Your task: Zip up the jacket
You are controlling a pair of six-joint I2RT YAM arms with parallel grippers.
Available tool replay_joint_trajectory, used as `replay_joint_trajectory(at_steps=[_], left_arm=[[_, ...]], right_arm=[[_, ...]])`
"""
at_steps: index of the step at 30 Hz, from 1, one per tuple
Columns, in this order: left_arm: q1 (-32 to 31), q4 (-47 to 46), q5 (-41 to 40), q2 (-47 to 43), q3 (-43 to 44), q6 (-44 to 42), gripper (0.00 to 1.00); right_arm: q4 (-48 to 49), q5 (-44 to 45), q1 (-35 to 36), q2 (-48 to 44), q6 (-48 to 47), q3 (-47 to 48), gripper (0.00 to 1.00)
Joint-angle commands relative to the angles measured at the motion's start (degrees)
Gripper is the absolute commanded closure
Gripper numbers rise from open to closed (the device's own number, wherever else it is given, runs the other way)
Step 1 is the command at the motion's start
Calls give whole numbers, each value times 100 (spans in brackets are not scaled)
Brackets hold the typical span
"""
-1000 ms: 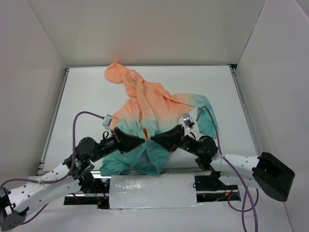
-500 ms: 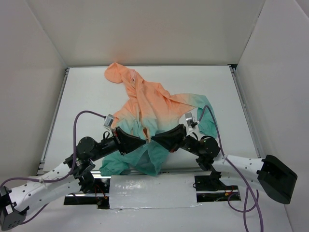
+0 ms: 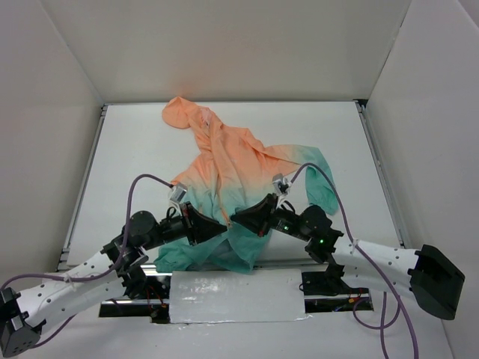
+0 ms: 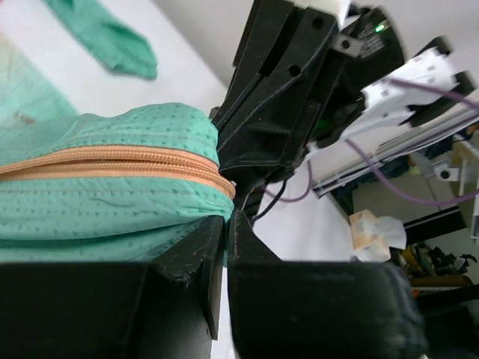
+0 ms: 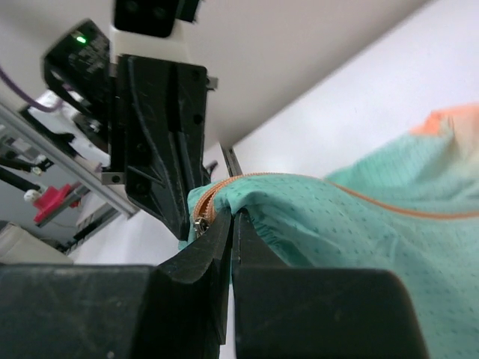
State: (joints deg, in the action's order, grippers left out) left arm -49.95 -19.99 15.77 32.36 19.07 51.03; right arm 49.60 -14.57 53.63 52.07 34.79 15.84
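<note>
The jacket [image 3: 224, 161] lies spread on the table, peach-orange at the hood, teal at the hem near the arms. Its orange zipper [image 4: 112, 161] runs along the lifted teal hem and shows in the right wrist view [image 5: 224, 187] too. My left gripper [image 3: 223, 221] is shut on the teal hem fabric [image 4: 112, 217] just below the zipper's end. My right gripper [image 3: 235, 218] is shut on the teal fabric [image 5: 337, 224] beside the small metal slider [image 5: 199, 222]. The two grippers meet tip to tip at the zipper's lower end.
The table's white surface [image 3: 135, 149] has raised side rails [image 3: 84, 176] left and right. White walls enclose the back and sides. A silver taped strip [image 3: 236, 295] lies at the near edge between the arm bases. A teal sleeve [image 3: 323, 187] lies at the right.
Both grippers have come down and moved a little toward the near edge, lowering the teal hem with them. The two fingertips stay together at the zipper's end.
</note>
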Motion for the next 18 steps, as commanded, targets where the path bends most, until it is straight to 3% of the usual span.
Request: replay_joint_trajectory(at_steps=[1,8,18], left_arm=[[-67,531,550,112,-184,-181,100],[-58,628,295,289,-922,205,100],[-58,734,-153,515,-1335,127,100]], right_arm=[[-529,603,34,5,186,227,100],[-1619,1210,236,-514,582,-115,100],[-1427,1448,412,276,1074,-564,100]])
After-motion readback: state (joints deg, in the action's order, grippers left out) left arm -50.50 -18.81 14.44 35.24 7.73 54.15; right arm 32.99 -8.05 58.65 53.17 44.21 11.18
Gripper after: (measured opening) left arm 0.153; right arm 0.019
